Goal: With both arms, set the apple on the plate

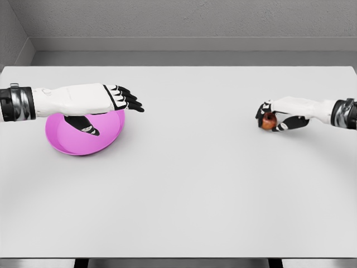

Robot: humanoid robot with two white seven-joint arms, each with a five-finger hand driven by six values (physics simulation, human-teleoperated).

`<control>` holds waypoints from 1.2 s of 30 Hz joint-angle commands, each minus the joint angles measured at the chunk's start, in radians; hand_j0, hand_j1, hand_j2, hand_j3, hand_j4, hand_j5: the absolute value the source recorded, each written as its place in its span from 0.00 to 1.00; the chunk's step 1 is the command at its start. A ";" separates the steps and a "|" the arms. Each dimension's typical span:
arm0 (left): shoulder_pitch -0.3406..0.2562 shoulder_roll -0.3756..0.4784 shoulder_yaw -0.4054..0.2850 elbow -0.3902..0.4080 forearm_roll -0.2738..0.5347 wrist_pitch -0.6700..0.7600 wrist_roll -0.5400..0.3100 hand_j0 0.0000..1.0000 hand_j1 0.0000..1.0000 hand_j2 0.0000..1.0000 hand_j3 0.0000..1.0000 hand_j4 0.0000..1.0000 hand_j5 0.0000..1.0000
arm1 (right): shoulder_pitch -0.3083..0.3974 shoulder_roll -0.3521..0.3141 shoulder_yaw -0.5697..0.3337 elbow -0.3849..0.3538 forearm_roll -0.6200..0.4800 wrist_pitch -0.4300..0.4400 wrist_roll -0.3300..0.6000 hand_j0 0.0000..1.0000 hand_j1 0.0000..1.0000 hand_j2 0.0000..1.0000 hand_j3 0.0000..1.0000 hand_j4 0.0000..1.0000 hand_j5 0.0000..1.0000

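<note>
Red apple sits at the right side of the white table, roughly midway between the near and far edges, and well apart from the plate. Only part of its skin shows, since the right hand is wrapped around it: dark-tipped fingers curl over the left and top of the fruit, and others close in under it from the near side. Whether the apple rests on the tabletop or is just lifted off it cannot be told from this view. The right forearm comes in from the right edge, nearly level.

Far over on the left lies the pink plate, round and shallow, flat on the table with nothing lying in it. The left hand hangs above the plate's far half, palm down, fingers stretched out straight toward the right and gripping nothing; its thumb points down over the plate's middle. The left forearm enters from the left edge and covers the plate's far rim.

A wide stretch of bare tabletop separates the two hands. Behind the table stands a grey wall.
</note>
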 commanded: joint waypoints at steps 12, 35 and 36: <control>0.000 0.001 0.001 0.000 0.006 0.002 0.000 1.00 1.00 1.00 1.00 1.00 1.00 | -0.075 0.207 0.102 -0.055 -0.039 0.025 -0.001 0.45 0.45 0.45 0.45 0.45 0.45; -0.169 -0.349 -0.173 0.008 -0.146 0.002 -0.121 1.00 1.00 1.00 1.00 1.00 1.00 | 0.025 0.046 -0.279 0.086 -0.042 -0.023 -0.001 1.00 1.00 1.00 1.00 1.00 1.00; -0.170 -0.354 -0.173 0.031 -0.156 0.002 -0.121 1.00 1.00 1.00 1.00 1.00 1.00 | 0.025 0.033 -0.279 0.087 -0.042 -0.023 -0.001 1.00 1.00 1.00 1.00 1.00 1.00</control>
